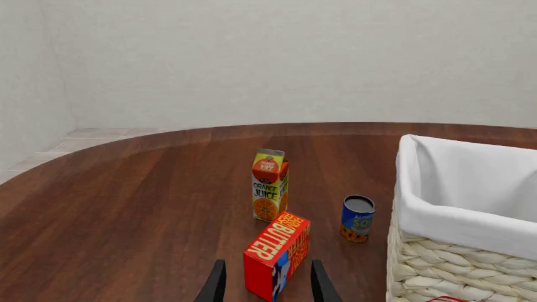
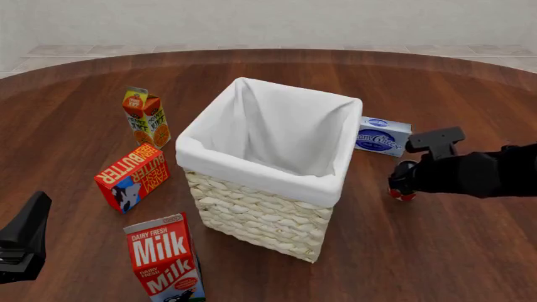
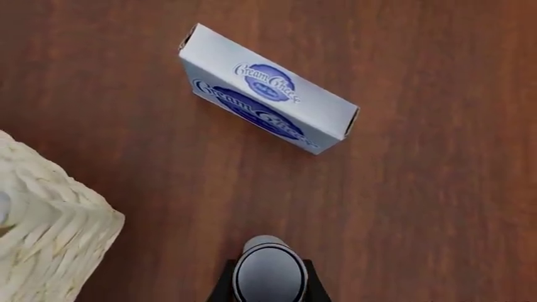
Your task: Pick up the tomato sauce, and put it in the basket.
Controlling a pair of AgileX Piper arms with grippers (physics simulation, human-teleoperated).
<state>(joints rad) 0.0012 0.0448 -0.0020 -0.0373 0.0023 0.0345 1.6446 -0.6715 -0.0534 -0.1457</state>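
Observation:
The tomato sauce (image 3: 268, 272) shows its silver top in the right wrist view, and a little red of it (image 2: 402, 194) peeks out under the arm to the right of the basket (image 2: 251, 168). My right gripper (image 2: 403, 181) comes down over the can, with its dark fingers (image 3: 225, 288) pressed against both sides, shut on it. I cannot tell whether the can still touches the table. The cream wicker basket with white lining stands mid-table. My left gripper (image 1: 266, 267) is open and holds nothing, low at the near left (image 2: 24, 242).
A cream cheese box (image 2: 381, 136) lies just beyond the right gripper. Left of the basket are an orange juice carton (image 2: 147, 117), a red butter box (image 2: 132, 176) and a milk carton (image 2: 163, 258). A blue can (image 1: 358, 218) stands by the basket wall (image 1: 436, 264).

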